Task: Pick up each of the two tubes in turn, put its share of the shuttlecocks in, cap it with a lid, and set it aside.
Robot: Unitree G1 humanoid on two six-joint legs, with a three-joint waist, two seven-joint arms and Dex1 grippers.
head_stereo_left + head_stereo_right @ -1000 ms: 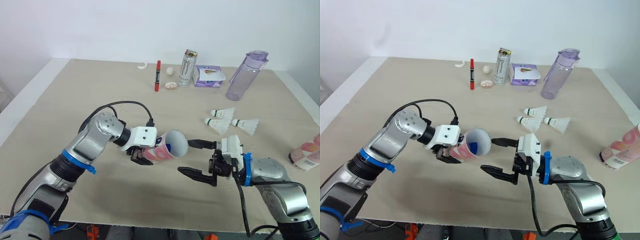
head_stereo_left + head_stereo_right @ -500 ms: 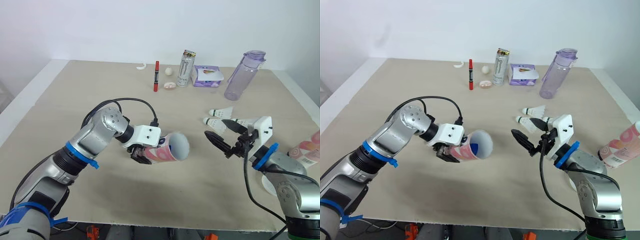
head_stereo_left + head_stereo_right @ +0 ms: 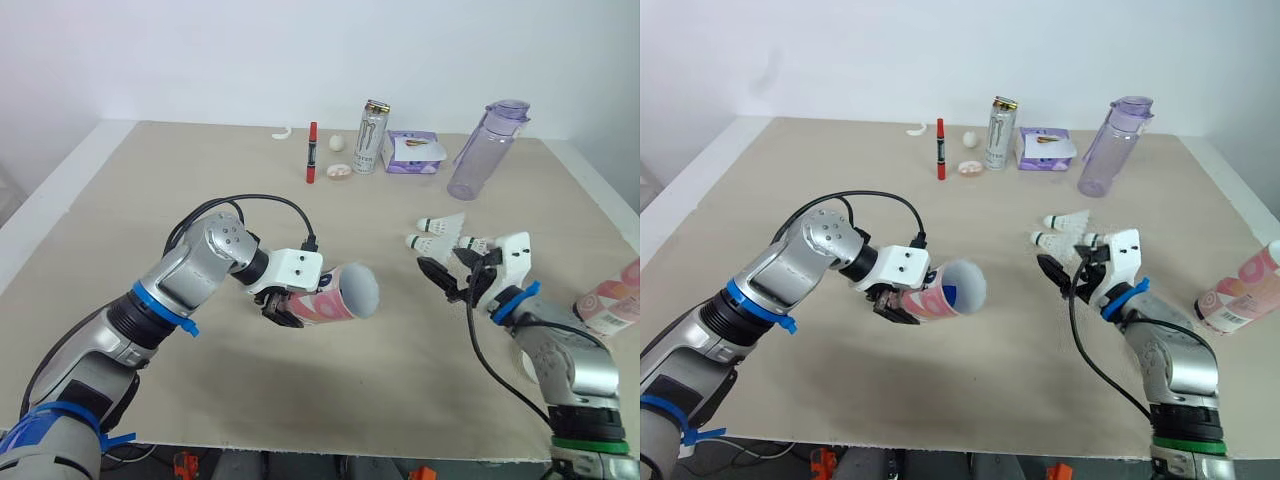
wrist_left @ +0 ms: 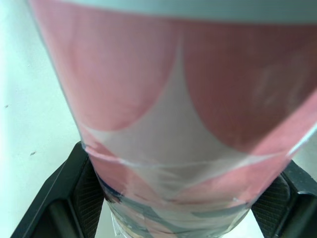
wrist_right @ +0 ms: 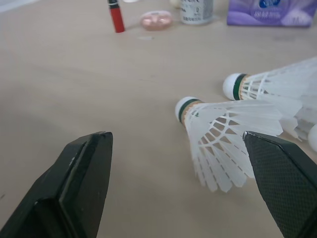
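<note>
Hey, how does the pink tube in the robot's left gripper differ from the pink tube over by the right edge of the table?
The held tube is clamped in the left gripper, on its side; the other tube stands upright on the table, untouched. The held tube shows its open mouth; the other tube is partly cut off at the picture's edge, so its ends cannot be judged. Both are pink with white patterning.

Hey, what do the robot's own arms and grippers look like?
Silver-grey metal arms with rounded joints, a blue band on each forearm, black cables looping to white boxy wrist housings. The left gripper and right gripper each have two black tapered fingers.
</note>
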